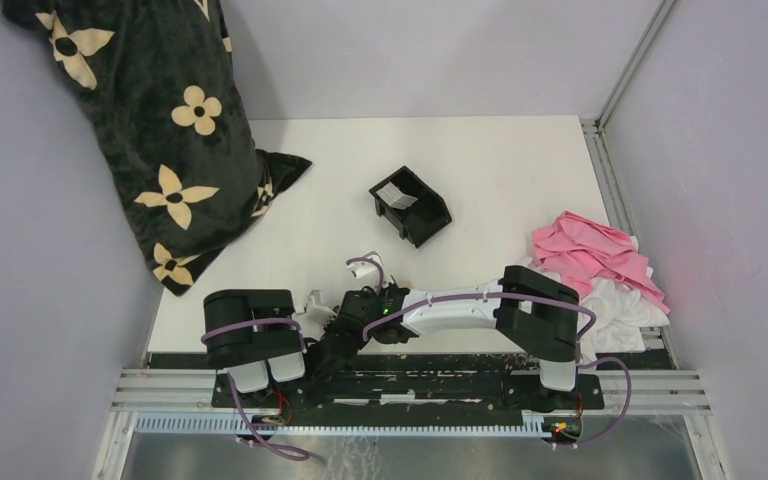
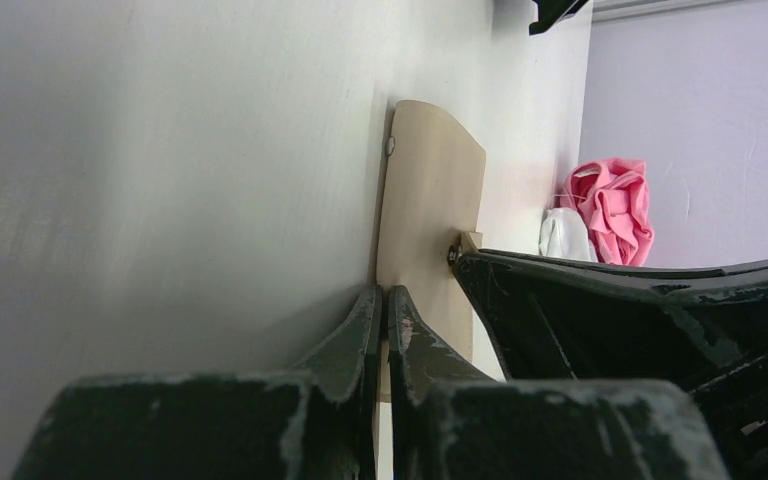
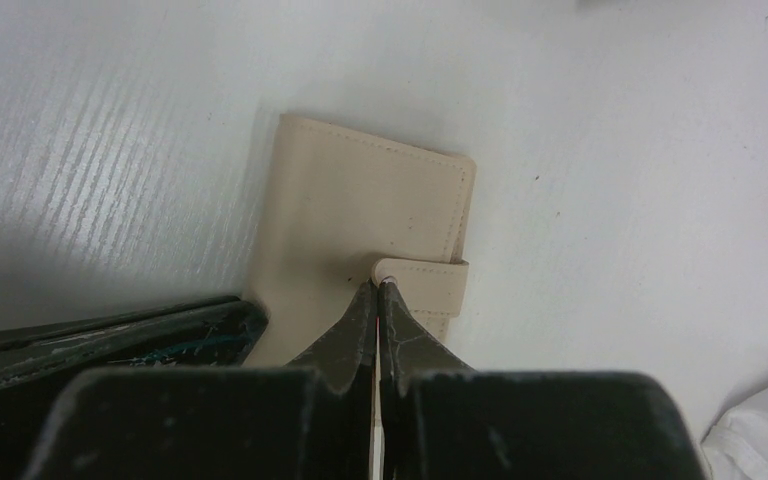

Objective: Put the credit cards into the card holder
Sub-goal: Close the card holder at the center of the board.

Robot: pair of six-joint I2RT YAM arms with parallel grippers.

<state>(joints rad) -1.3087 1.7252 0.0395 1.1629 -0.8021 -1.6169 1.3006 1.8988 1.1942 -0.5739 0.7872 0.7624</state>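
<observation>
The tan card holder (image 3: 350,200) lies folded on the white table, its snap tab (image 3: 430,278) pointing back toward me. My right gripper (image 3: 377,284) is shut, pinching the lifted end of that tab. My left gripper (image 2: 387,292) is shut on the near edge of the card holder (image 2: 430,190), and its black finger (image 3: 110,335) shows at the lower left of the right wrist view. In the top view both grippers meet near the front edge (image 1: 343,322) and hide the holder. One pale credit card (image 1: 397,195) lies in the black tray (image 1: 425,215).
A black blanket with cream flowers (image 1: 150,120) is heaped at the back left. Pink and white cloths (image 1: 600,265) lie at the right edge, and the pink cloth (image 2: 615,205) also shows in the left wrist view. Grey walls close in the table.
</observation>
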